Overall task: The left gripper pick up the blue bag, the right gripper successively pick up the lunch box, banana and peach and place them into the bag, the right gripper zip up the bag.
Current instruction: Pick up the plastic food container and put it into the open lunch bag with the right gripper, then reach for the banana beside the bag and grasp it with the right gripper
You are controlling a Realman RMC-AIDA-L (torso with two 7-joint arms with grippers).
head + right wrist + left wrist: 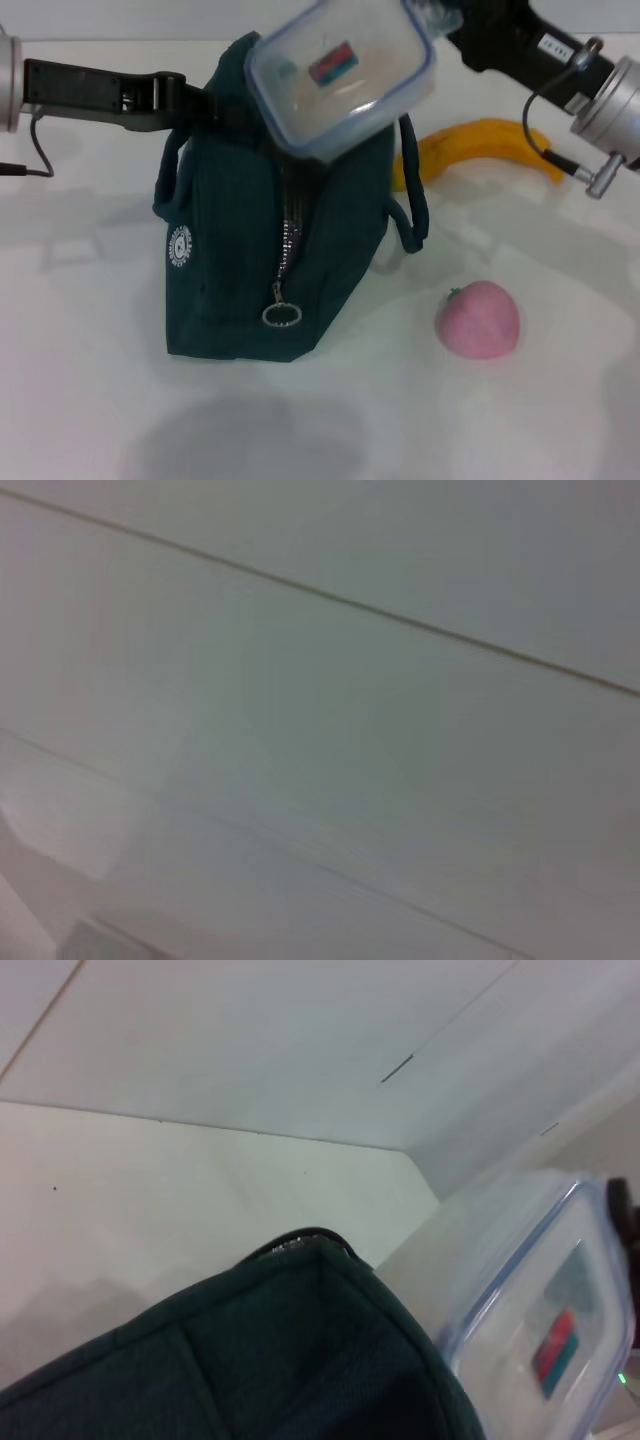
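The blue bag (pixel 240 260) stands upright in the middle of the white table, its zip running down the near end to a metal ring pull (pixel 282 315). My left gripper (pixel 205 100) reaches in from the left and is shut on the bag's top edge. The lunch box (pixel 345 75) hangs tilted just above the bag's top, lid and sticker facing me, with my right gripper (pixel 440 25) shut on its far right corner. The banana (pixel 480 140) lies behind the bag to the right. The peach (pixel 479 320) sits front right. The left wrist view shows the bag's top (pixel 280 1360) and the lunch box (pixel 540 1310) beside it.
One bag handle (pixel 412 200) hangs down the bag's right side, close to the banana. The right arm's silver wrist (pixel 620 100) and its cable hover over the banana's far end. The right wrist view shows only a pale blank surface.
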